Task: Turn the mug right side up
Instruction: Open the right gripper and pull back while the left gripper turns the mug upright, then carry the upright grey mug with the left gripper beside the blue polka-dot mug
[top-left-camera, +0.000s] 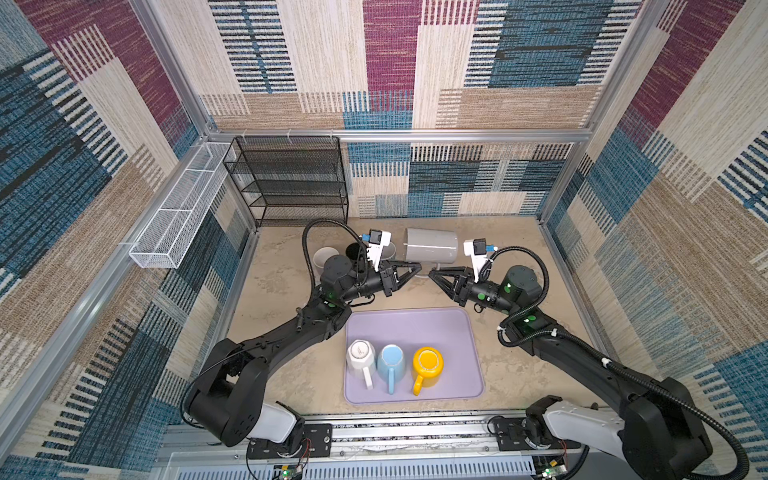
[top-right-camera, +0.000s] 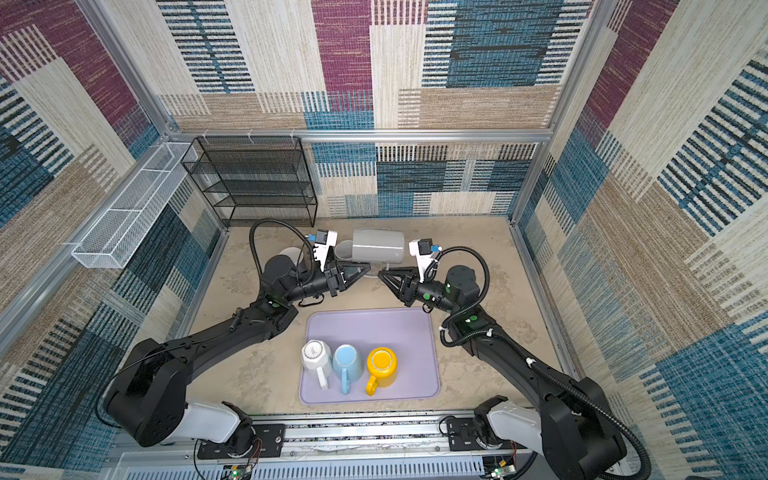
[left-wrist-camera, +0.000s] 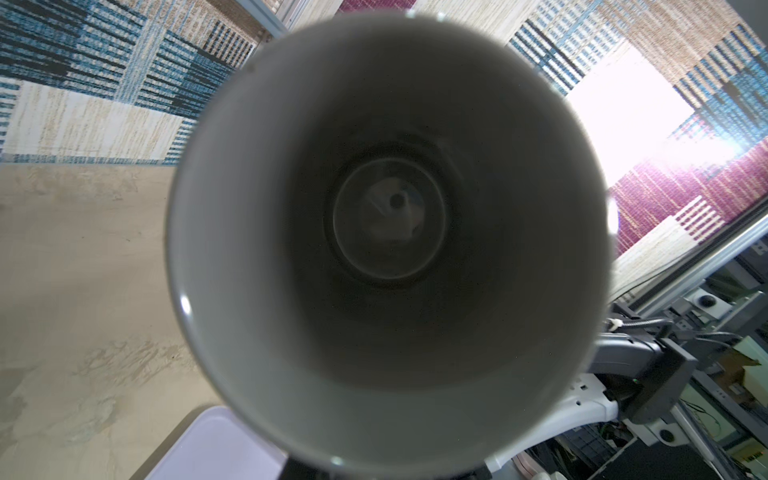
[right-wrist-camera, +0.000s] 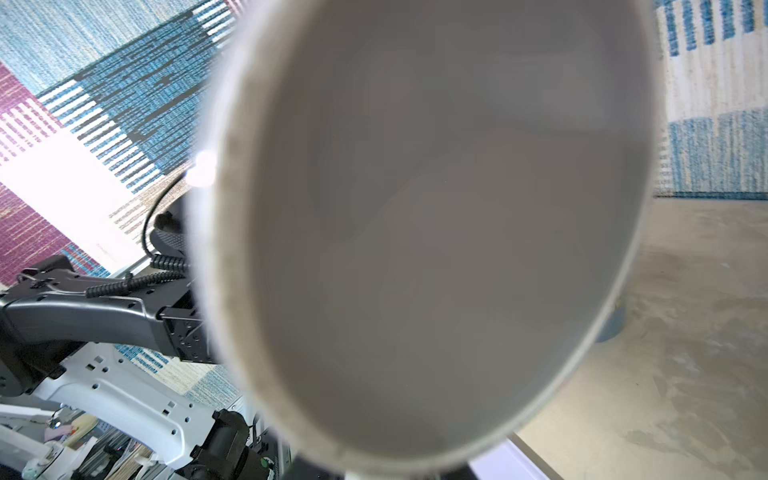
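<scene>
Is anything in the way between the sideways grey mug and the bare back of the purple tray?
Nothing visible on the table does. The grey mug is sideways behind the tray; only the left gripper and right gripper sit between them. Three other mugs line the tray's front.

Top views overhead sharing whole scene, wrist cameras tight on mug (left-wrist-camera: 390, 249)

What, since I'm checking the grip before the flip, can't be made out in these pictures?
- Both wrist views: the gray mug fills the frame, hiding both grippers' fingertips; its base is blurred in the right wrist view.
- Both top views: where the left gripper and right gripper meet by the mug is too small to tell what each pinches.
</scene>
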